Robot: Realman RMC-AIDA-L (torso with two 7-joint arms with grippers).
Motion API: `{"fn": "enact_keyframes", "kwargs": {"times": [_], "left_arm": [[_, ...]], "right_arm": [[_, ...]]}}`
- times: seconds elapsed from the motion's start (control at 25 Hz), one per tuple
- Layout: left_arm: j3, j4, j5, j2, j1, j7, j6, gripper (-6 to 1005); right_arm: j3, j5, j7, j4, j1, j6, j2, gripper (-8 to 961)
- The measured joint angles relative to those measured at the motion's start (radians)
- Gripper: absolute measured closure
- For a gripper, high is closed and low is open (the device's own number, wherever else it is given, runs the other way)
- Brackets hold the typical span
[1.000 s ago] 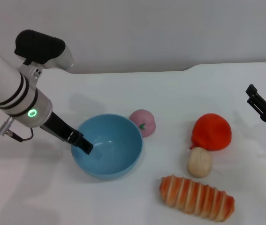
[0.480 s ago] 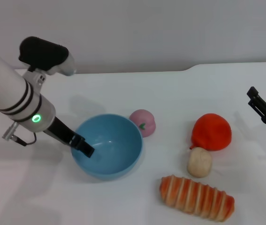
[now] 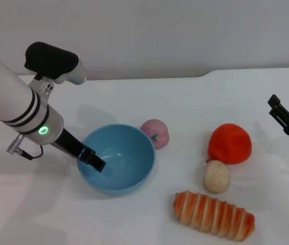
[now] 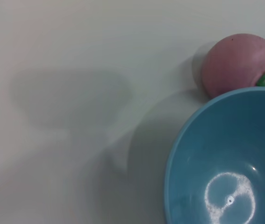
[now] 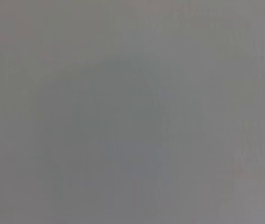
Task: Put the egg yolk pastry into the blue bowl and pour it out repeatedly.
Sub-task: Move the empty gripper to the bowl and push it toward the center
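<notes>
Left gripper (image 3: 94,162) at the blue bowl's (image 3: 126,176) rim nearest the worktop's left edge, wide open, not pinching it. Egg yolk pastry (image 3: 216,176) lies toward the right edge, between red fruit (image 3: 230,144) and striped bread loaf (image 3: 213,215). Right gripper (image 3: 287,108) spread wide at the right edge, holding nothing.

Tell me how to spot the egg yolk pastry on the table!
Find the big blue bowl on the white table, then look toward the robot's right to the red fruit. The egg yolk pastry sits between it and the striped bread loaf. It is the smallest lump there, plain pale beige and matte.
</notes>
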Motion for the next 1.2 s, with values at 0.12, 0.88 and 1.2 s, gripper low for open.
{"fn": "enact_keyframes", "kwargs": {"times": [0.12,0.88,1.2], "left_arm": [[0.01,0.012,-0.001,-0.001,0.0,0.001,0.013,205],[0.045,0.083,-0.003,0.002,-0.033,0.029,0.047,547],[0.052,0.087,-0.004,-0.002,-0.036,0.021,0.071,792]], "right_arm": [[0.0,0.0,0.0,0.0,0.002,-0.001,0.0,159],[0.001,0.0,0.001,0.0,0.007,-0.01,0.0,159],[0.001,0.0,0.001,0.0,0.006,-0.01,0.0,159]]}}
